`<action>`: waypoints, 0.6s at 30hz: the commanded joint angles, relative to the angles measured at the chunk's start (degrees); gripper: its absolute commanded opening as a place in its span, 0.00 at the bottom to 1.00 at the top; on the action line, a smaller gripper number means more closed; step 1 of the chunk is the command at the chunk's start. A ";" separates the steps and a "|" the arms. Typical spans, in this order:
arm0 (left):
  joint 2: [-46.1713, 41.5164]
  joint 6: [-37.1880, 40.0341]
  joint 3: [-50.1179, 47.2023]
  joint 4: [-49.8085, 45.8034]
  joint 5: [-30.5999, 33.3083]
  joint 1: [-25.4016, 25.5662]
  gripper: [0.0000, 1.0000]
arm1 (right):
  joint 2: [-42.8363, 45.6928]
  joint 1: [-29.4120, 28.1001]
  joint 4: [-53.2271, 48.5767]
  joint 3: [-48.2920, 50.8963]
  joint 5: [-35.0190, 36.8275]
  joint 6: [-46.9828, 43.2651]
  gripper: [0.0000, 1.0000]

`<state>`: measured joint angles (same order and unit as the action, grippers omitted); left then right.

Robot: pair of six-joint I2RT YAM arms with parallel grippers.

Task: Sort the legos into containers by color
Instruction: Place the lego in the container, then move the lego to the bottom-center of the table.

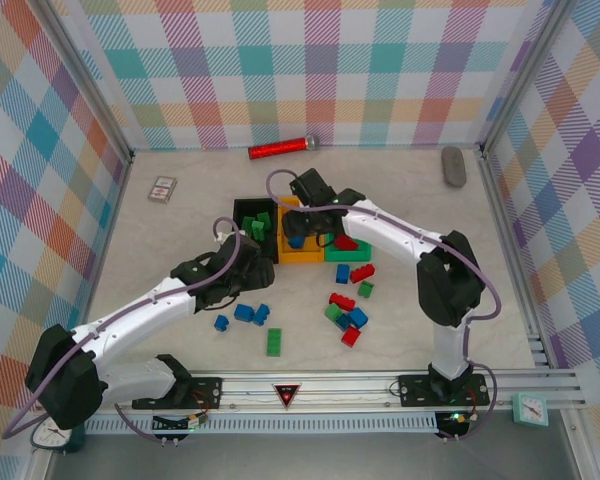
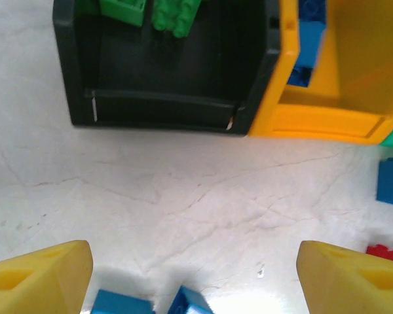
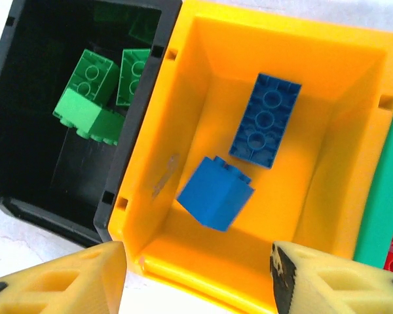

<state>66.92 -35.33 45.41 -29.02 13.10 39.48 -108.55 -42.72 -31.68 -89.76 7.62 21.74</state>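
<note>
Three joined containers stand mid-table: black (image 1: 242,208), orange-yellow (image 1: 302,254) and green (image 1: 332,254). My right gripper (image 1: 302,236) hangs open over the orange-yellow bin (image 3: 183,78). Below its jaws (image 3: 196,268) a tilted blue brick (image 3: 215,193) sits free of both fingers, beside a flat blue brick (image 3: 265,120). Green bricks (image 3: 92,98) lie in the black bin (image 3: 26,163). My left gripper (image 1: 255,280) is open over bare table (image 2: 195,261), just short of the black bin (image 2: 164,111), with two blue bricks (image 2: 121,303) at its near side. Loose legos (image 1: 345,310) lie scattered.
A red glittery cylinder (image 1: 282,149) and a grey object (image 1: 453,165) lie by the back wall. A small card box (image 1: 163,188) sits at the back left. Loose blue (image 1: 244,313) and green (image 1: 274,342) bricks lie near my left arm. Checked walls close three sides.
</note>
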 commanded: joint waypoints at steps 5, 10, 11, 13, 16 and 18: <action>0.03 -0.36 -1.95 -2.97 0.40 -0.55 0.81 | 11.08 -1.20 2.85 12.92 -3.30 -0.43 0.61; 0.54 1.14 -2.66 -0.59 -1.17 -0.60 0.81 | 18.83 -2.02 3.62 22.29 -3.00 1.55 0.62; 0.66 1.44 -2.84 -0.27 -1.25 -0.62 0.81 | 19.96 -2.10 3.84 23.95 -3.53 2.04 0.62; 1.47 1.71 -2.65 -0.16 -1.50 -0.56 0.81 | 21.71 -2.36 3.72 26.74 -5.32 2.16 0.62; 1.79 1.88 -2.69 0.06 -1.77 -0.57 0.81 | 23.39 -4.01 2.36 29.90 -5.59 0.89 0.62; 1.72 2.10 -2.88 0.56 -1.48 -0.62 0.81 | 24.31 -4.39 1.82 32.35 -6.14 -0.20 0.62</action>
<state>68.58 -34.50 43.29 -29.67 11.99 39.44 -85.67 -46.15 -29.15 -59.96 3.38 22.57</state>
